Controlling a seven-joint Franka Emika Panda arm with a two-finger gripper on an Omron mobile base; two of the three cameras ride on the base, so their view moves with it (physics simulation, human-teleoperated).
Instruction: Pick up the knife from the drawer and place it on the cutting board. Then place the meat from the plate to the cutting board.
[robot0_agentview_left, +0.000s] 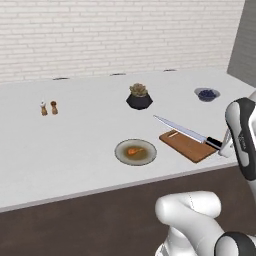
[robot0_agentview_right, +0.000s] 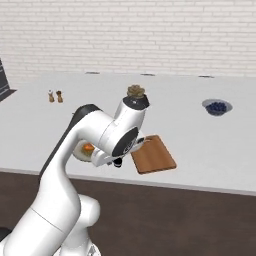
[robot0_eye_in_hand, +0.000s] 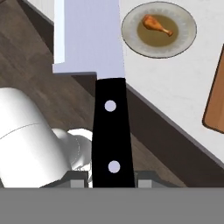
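My gripper (robot0_agentview_left: 220, 145) is shut on the black handle of the knife (robot0_agentview_left: 186, 131). In the left base view the silver blade slants back and to the left, just above the cutting board (robot0_agentview_left: 186, 146). In the hand view the knife (robot0_eye_in_hand: 111, 131) rises between my gripper's fingertips (robot0_eye_in_hand: 113, 179). The plate (robot0_agentview_left: 135, 152) lies left of the board with the meat (robot0_agentview_left: 133, 151) on it. The hand view has the plate (robot0_eye_in_hand: 186, 26), the meat (robot0_eye_in_hand: 156, 25) and a board edge (robot0_eye_in_hand: 215, 105). My arm partly hides the plate (robot0_agentview_right: 80, 151) beside the board (robot0_agentview_right: 154, 154). The drawer is out of view.
A dark pot with a succulent (robot0_agentview_left: 139, 97) stands behind the plate. A bowl of blueberries (robot0_agentview_left: 206, 94) sits at the back right, and two small shakers (robot0_agentview_left: 48, 108) at the left. Dark cabinet fronts (robot0_agentview_left: 75, 225) run below the counter's front edge.
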